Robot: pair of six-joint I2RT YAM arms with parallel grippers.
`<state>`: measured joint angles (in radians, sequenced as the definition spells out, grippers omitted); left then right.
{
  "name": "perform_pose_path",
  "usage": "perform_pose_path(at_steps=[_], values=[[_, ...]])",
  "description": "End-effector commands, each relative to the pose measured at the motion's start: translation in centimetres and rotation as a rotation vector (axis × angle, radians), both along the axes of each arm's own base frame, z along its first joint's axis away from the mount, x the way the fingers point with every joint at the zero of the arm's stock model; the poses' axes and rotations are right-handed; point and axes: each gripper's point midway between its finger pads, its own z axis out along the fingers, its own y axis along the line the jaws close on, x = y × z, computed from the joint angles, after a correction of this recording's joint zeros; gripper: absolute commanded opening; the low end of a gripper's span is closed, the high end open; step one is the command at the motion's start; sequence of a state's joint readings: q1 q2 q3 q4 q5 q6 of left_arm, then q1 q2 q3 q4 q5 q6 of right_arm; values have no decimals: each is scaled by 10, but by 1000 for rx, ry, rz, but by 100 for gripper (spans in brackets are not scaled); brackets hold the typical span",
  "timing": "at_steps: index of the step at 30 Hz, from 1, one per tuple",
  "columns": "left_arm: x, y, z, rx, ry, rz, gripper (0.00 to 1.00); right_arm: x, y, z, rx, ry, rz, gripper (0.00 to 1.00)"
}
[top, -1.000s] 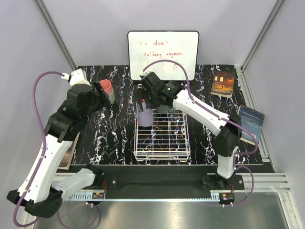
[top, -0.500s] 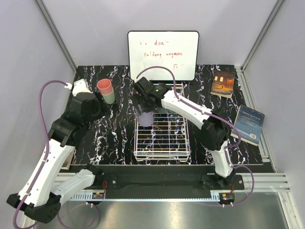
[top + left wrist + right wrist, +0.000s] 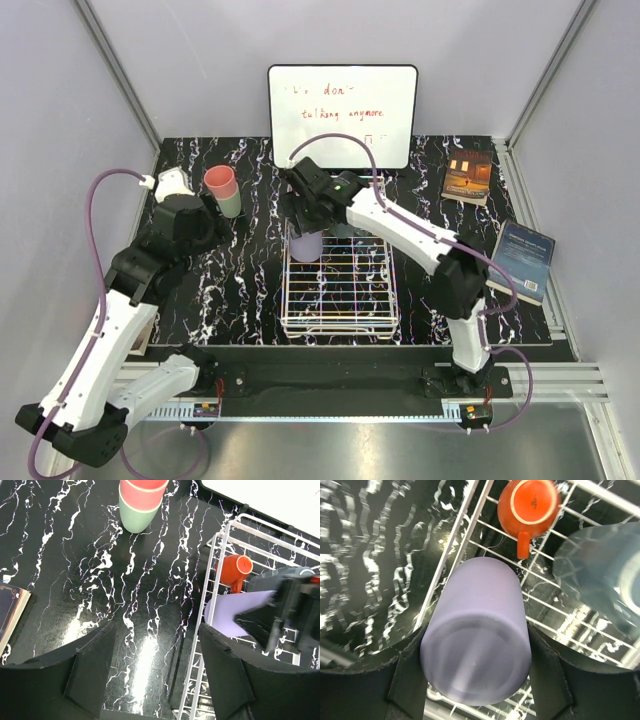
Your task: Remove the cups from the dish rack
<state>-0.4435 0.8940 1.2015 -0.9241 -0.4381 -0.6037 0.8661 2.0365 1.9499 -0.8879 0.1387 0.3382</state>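
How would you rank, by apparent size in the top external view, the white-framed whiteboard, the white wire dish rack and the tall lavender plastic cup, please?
1. white wire dish rack, somewhat ahead.
2. whiteboard.
3. tall lavender plastic cup, far smaller.

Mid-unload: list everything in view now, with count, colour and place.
dish rack: one, white wire, table centre
lavender cup: one, bottom up at the rack's far-left corner, gripped
orange-red cup: one, bottom up in the rack's far end
grey mug: one, blurred, in the rack
pink cup: one, nested in the green cup
green cup: one, pale, on the table left of the rack
whiteboard: one, white, red writing, far edge
books: three; two right, one near left
table: one, black with white veins
left gripper: open, above bare table
right gripper: shut on the lavender cup
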Motion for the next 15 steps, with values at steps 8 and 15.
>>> perform_pose_path(at_steps=[8,15], values=[[24,-49,10,-165,-56,-141,70,-36,-67,190,464,-281,-89,0],[31,-97,33,-353,-189,-341,70,-45,-108,225,1081,-148,-87,0]])
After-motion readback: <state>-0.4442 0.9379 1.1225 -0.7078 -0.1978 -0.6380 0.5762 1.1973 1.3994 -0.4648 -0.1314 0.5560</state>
